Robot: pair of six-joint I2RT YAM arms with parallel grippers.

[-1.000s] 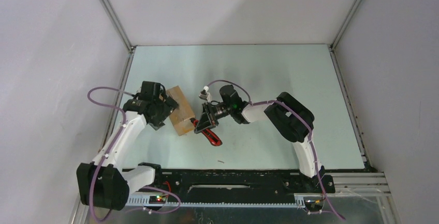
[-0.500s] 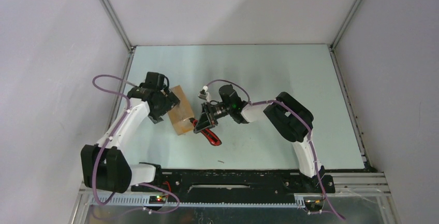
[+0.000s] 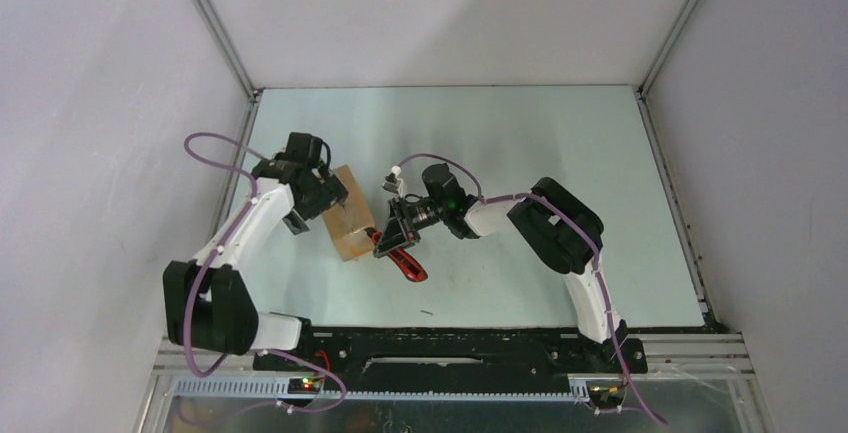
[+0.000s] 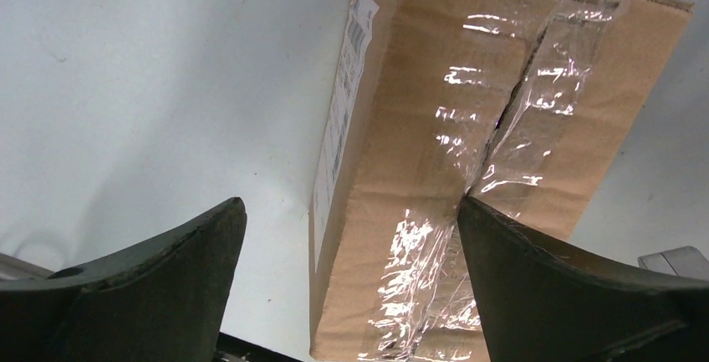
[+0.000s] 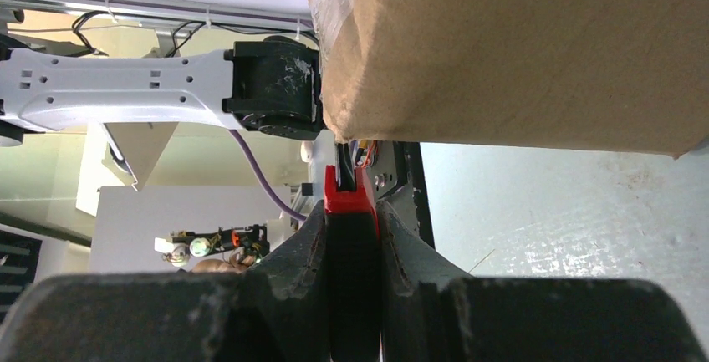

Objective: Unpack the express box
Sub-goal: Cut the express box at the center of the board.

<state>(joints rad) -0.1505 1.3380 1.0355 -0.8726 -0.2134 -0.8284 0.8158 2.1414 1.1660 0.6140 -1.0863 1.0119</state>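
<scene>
Two arms are bolted along the bottom edge of the top view, and both are bent inward over the pale worktop (image 3: pixel 520 153). Nearest the bases, just below centre, a red-and-black utility knife (image 3: pixel 405 261) is seen, its handle trailing toward the lower right. It is clamped by the right gripper (image 3: pixel 392 237), whose jaws are closed narrowly on its red body. In the right wrist view the knife (image 5: pixel 349 211) is pinched between the two dark jaws at bottom centre. Its black tip lies against the lower left corner of the express box (image 5: pixel 518 53), which fills the upper right of that frame. Whether the blade is in the cardboard cannot be told.

Just left of centre in the top view, the express box (image 3: pixel 350 221) is laid flat on the worktop at a slant, between the two grippers. The left gripper (image 3: pixel 322 196) is held over its upper left end, with the jaws spread wide and nothing gripped. In the left wrist view one jaw is seen at lower left over bare worktop and the other at lower right over the box's top; contact cannot be told. Clear tape (image 4: pixel 518 111) is run along the lid seam, where a dark split is visible. A white printed label (image 4: pixel 343 119) is stuck on the box's left side face.
</scene>
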